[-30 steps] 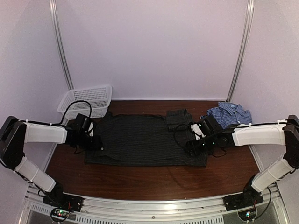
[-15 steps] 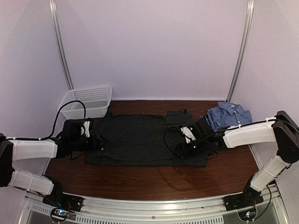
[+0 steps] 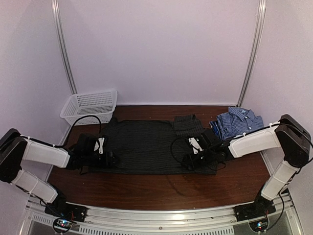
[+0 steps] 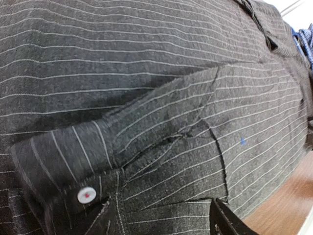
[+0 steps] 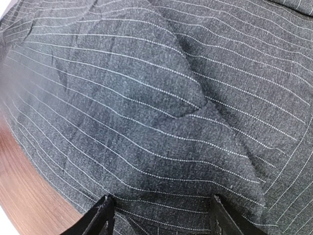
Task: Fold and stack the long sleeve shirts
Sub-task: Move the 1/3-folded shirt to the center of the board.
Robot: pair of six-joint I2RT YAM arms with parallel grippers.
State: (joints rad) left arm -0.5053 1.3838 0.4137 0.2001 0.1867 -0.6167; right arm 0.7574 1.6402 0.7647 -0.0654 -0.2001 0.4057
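Observation:
The black pinstriped shirt lies spread flat across the middle of the table, with a bunched part at its far right. My left gripper is low over its near left corner. In the left wrist view a cuff with a pale button lies by the left finger, and both fingertips show, wide apart. My right gripper is low over the near right part. Its jaws stand wide open with the cloth between them. A folded blue-white checked shirt lies at the far right.
A white mesh basket stands at the far left corner. Bare brown table runs along the near edge in front of the shirt. Walls close the back and sides.
Both grippers moved toward the near edge of the black shirt and lower. The right one went left along the shirt. The left one went right and nearer. The shirt lies as before.

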